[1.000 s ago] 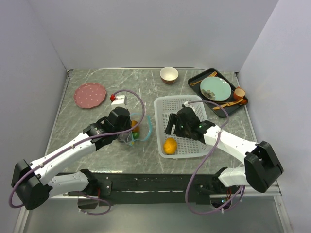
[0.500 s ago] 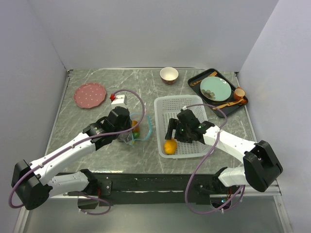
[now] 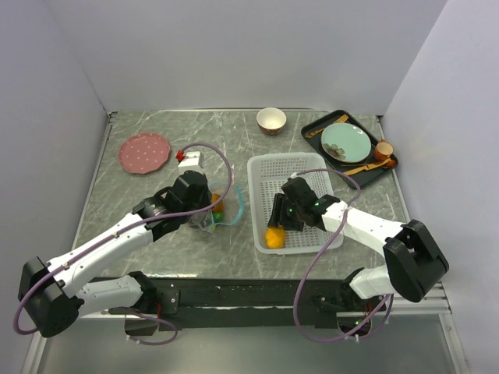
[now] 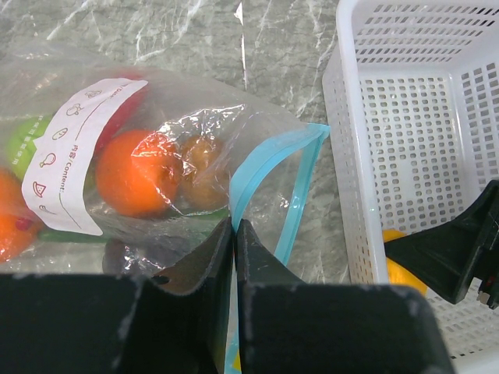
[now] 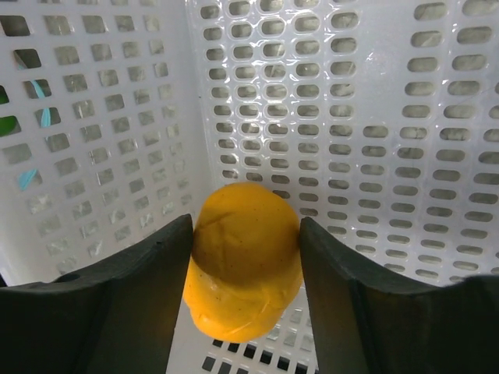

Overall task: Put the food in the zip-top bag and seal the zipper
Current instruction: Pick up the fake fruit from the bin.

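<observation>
Holding oranges (image 4: pixel 139 173), the bag (image 4: pixel 199 117) lies beside the basket (image 4: pixel 405 117) with yellow fruit (image 5: pixel 245 257).

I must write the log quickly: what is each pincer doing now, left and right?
Left pincer: closed, pinching the zip-top bag near its mouth.
Right pincer: closing around the yellow fruit, inside the white basket.
</observation>
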Robot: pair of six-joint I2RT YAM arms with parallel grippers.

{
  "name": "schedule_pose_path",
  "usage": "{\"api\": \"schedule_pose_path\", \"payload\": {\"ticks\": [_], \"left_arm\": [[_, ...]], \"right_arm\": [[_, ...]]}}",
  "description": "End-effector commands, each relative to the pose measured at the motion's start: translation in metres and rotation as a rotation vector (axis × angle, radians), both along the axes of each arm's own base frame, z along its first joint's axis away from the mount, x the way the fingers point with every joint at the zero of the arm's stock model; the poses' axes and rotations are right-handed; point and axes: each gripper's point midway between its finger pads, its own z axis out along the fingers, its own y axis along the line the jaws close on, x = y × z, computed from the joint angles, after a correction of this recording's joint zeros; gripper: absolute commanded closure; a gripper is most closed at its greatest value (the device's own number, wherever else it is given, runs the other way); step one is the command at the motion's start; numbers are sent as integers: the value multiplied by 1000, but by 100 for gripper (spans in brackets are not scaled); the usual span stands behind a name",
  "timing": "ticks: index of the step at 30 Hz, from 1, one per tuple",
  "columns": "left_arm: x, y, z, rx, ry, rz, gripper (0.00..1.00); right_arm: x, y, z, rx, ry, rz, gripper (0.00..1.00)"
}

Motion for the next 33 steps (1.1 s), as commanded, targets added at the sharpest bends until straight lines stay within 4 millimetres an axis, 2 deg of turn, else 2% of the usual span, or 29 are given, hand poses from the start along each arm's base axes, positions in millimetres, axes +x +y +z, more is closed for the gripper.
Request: {"api": "schedule_pose_path", "payload": {"ticks": [1, 8, 19, 21, 22, 25, 26, 30, 33], "left_arm": [[7, -9, 29, -63, -63, -10, 88], [8, -11, 28, -59, -60, -14, 88], [7, -6, 26, -44, -58, -2, 88], [7, -5, 26, -40, -59, 3, 88], [7, -4, 26, -41, -59, 5, 88], [7, -2, 26, -41, -63, 11, 84], [7, -3, 26, -45, -64, 9, 84], [7, -9, 26, -61, -62, -10, 84], [7, -9, 27, -56, -62, -13, 84]], "right_arm": [[4, 6, 3, 18, -28, 2, 42], [14, 4, 15, 13, -85, -18, 54], [48, -10, 36, -81, -189, -91, 54], [47, -9, 37, -90, -182, -76, 48], [47, -9, 38, -88, -180, -74, 34], [38, -8, 39, -58, -178, -47, 14], [36, -7, 39, -48, -182, -38, 10], [16, -7, 22, -35, -116, 7, 9], [9, -7, 21, -30, -107, 23, 9]]}}
